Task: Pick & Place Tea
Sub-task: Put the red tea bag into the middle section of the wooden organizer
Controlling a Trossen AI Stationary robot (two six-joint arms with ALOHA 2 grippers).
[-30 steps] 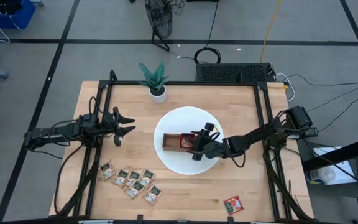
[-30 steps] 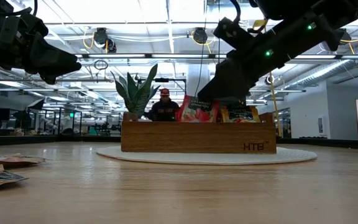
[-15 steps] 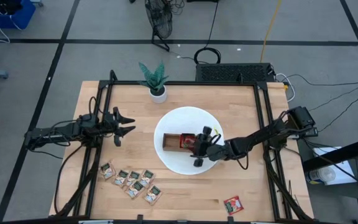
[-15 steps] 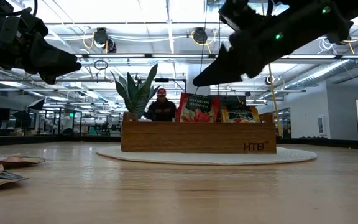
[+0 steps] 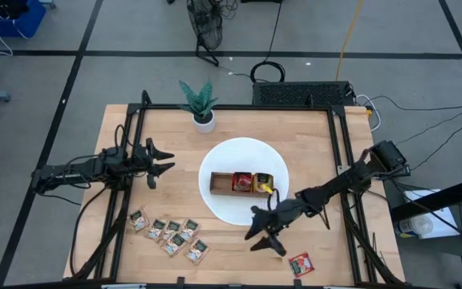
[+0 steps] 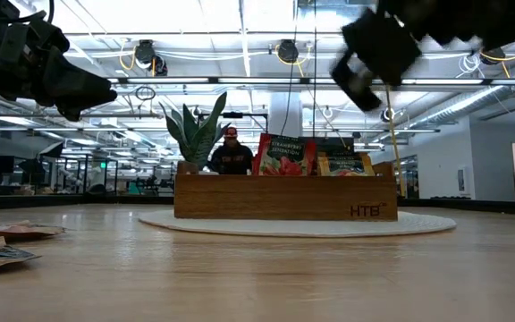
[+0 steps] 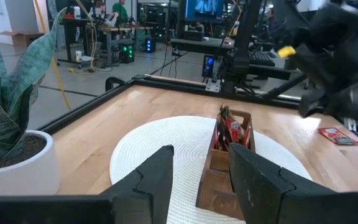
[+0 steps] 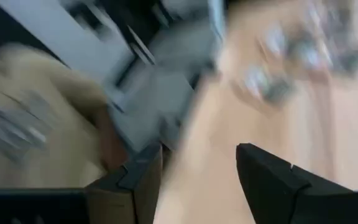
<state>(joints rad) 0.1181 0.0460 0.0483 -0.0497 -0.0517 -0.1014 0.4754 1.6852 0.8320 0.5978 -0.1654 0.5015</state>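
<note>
The brown three-compartment tray (image 5: pixel 241 183) stands on a round white mat (image 5: pixel 223 210). Red sachets (image 6: pixel 284 156) stand in its middle compartment and orange-yellow ones (image 6: pixel 345 164) in its right one. Several pale beige sachets (image 5: pixel 171 234) lie near the table's near left edge. One red sachet (image 5: pixel 301 263) lies flat near the near edge; it also shows in the left wrist view (image 7: pixel 335 132). My right gripper (image 5: pixel 261 241) is open and empty, above the table between the mat and that red sachet. My left gripper (image 5: pixel 163 160) is open and empty, left of the mat.
A potted plant (image 5: pixel 201 107) in a white pot stands at the far edge, behind the mat. Bare wood lies between the beige sachets and the lone red sachet. A person (image 6: pixel 232 154) sits in the room beyond the table.
My right gripper has risen from the tray's middle compartment and swung toward the table's near edge, turning as it went. The red sachet that stood tilted under its fingers now stands upright in the tray.
</note>
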